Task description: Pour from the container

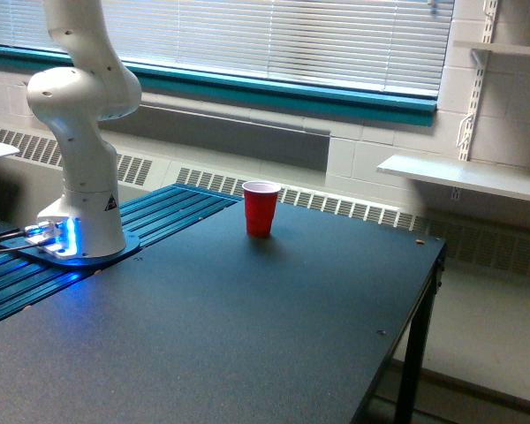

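Room backdrop: white block wall, closed blinds (pixel 274 40) over a teal sill (pixel 274 88), baseboard heater vents (pixel 336 205) running along the wall behind the counter (pixel 247 336).

Left to right in the exterior view:
- Arm (pixel 79 115) at about 9 o'clock of the frame. White Panda base and lower links only; the arm runs up and out of frame at 11–12 o'clock. Blue light glows at the base plate (pixel 57 240), with cables going off the left edge.
- Base sits on a ribbed blue-lit strip (pixel 159 216) along the counter's left side.
- Red cup (pixel 261 208) just above frame centre, at about 3 o'clock from the base, well apart from it. Upright, white inside, standing on the dark counter near its far edge. Nothing is touching it.
- Small brownish speck (pixel 419 239) on the counter's far right corner, too small to identify.
- White wall shelves (pixel 464 177) at 2–3 o'clock, on metal standards (pixel 477 79).

Fingers: out of frame, above the top edge. Can't tell how wide they stand or what they hold.

Container: the clear cup doesn't show anywhere in this view, so its location and its position relative to the fingers can't be read.
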